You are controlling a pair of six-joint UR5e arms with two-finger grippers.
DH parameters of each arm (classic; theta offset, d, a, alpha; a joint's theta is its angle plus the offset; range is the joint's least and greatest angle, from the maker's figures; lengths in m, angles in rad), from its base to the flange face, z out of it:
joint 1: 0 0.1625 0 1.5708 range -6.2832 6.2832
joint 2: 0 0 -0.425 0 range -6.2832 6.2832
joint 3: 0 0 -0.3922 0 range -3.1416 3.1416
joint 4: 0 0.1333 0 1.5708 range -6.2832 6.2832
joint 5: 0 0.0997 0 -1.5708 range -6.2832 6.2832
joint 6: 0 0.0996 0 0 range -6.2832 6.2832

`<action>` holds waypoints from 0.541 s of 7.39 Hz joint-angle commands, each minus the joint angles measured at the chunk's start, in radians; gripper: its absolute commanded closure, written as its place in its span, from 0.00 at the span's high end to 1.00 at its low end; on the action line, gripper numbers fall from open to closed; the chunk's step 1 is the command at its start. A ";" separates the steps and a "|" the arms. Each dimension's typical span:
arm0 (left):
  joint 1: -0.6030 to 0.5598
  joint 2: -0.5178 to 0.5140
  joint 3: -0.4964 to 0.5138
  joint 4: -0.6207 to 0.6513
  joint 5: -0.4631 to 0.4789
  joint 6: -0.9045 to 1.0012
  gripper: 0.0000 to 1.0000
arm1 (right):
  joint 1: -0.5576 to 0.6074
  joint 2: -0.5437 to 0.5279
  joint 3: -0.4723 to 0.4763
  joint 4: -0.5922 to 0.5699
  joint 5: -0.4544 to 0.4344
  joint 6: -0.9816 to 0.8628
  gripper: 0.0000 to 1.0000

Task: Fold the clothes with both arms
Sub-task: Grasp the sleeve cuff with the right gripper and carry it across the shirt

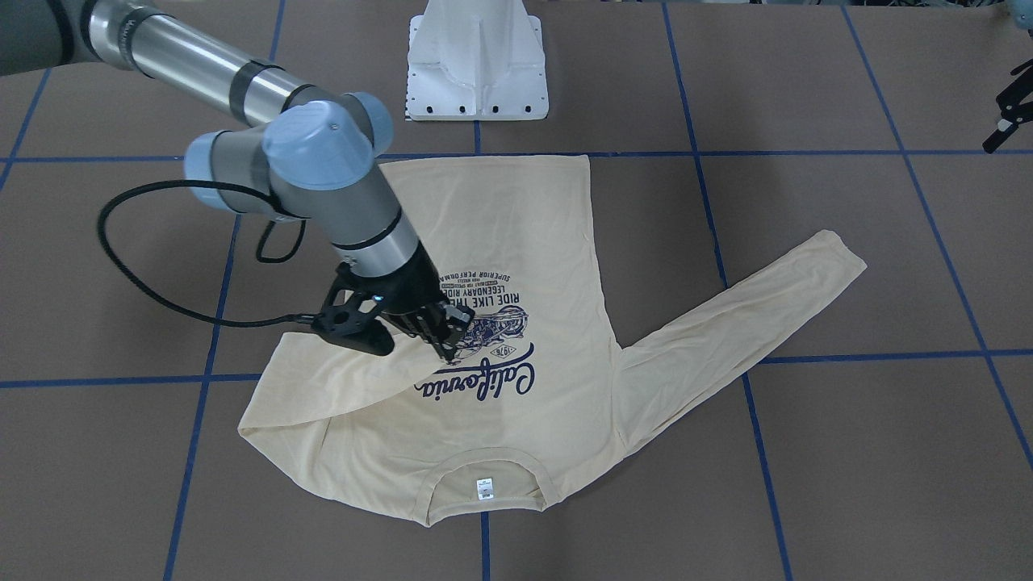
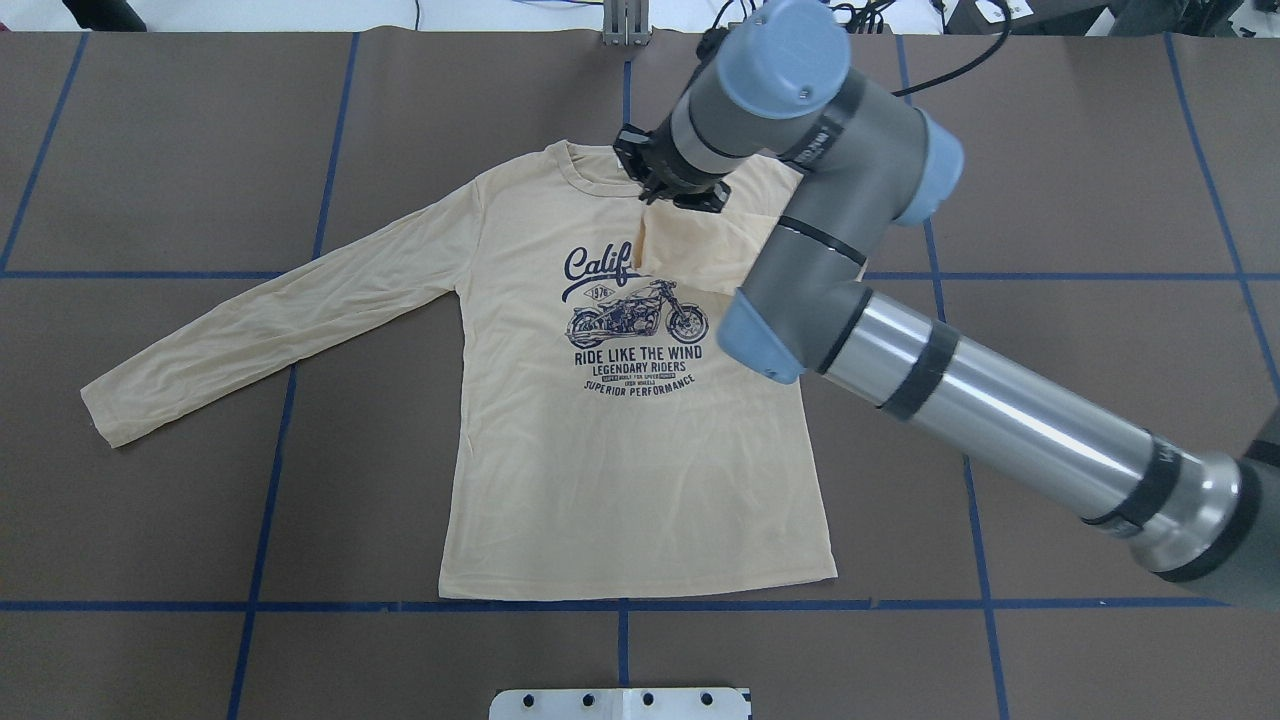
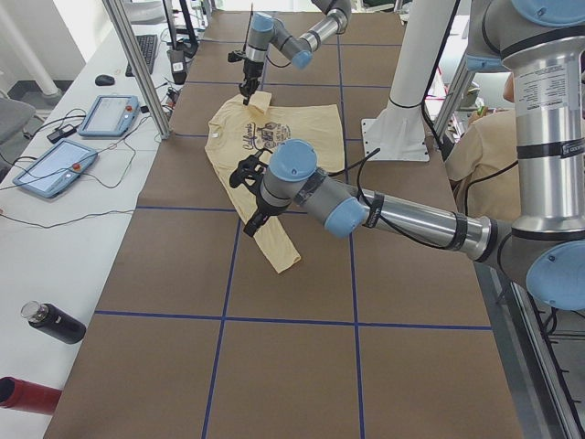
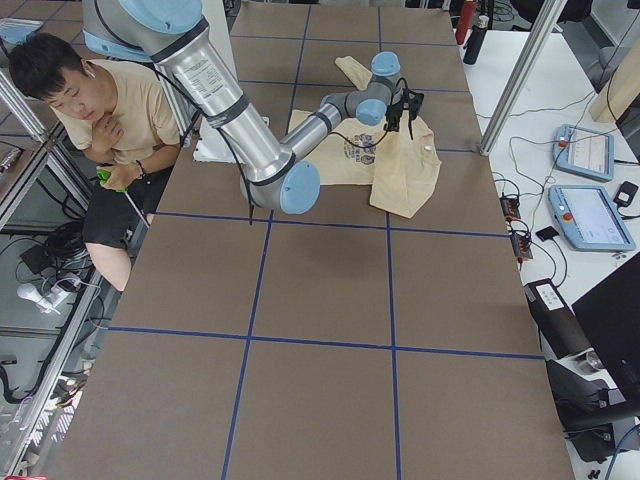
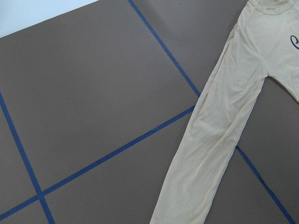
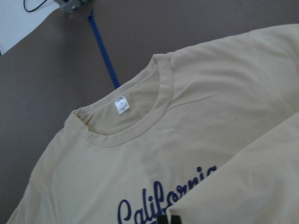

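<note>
The cream-yellow shirt point(image 1: 516, 234) lies print up on the brown table, its hem toward the robot and its neck label point(image 1: 484, 489) at the far edge. My right gripper point(image 1: 448, 349) is shut on the end of the shirt's left sleeve point(image 1: 323, 379) and holds it just over the "California" print. In the overhead view the wrist hides the fingers, and the folded sleeve point(image 2: 700, 255) covers part of the print. The other sleeve point(image 2: 260, 320) lies stretched out flat. My left gripper point(image 1: 1005, 113) shows only partly at the frame's edge, off the shirt. It is open.
The white pedestal point(image 1: 478, 73) stands at the robot's side of the table, just past the hem. Blue tape lines point(image 2: 620, 605) cross the table. A seated person point(image 4: 100, 110) is beside the table. Tablets point(image 3: 55, 165) and bottles point(image 3: 55, 322) lie on a side bench.
</note>
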 commanded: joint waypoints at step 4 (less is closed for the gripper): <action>0.111 -0.073 0.051 -0.021 0.039 -0.281 1.00 | -0.179 0.281 -0.281 0.048 -0.219 0.011 0.14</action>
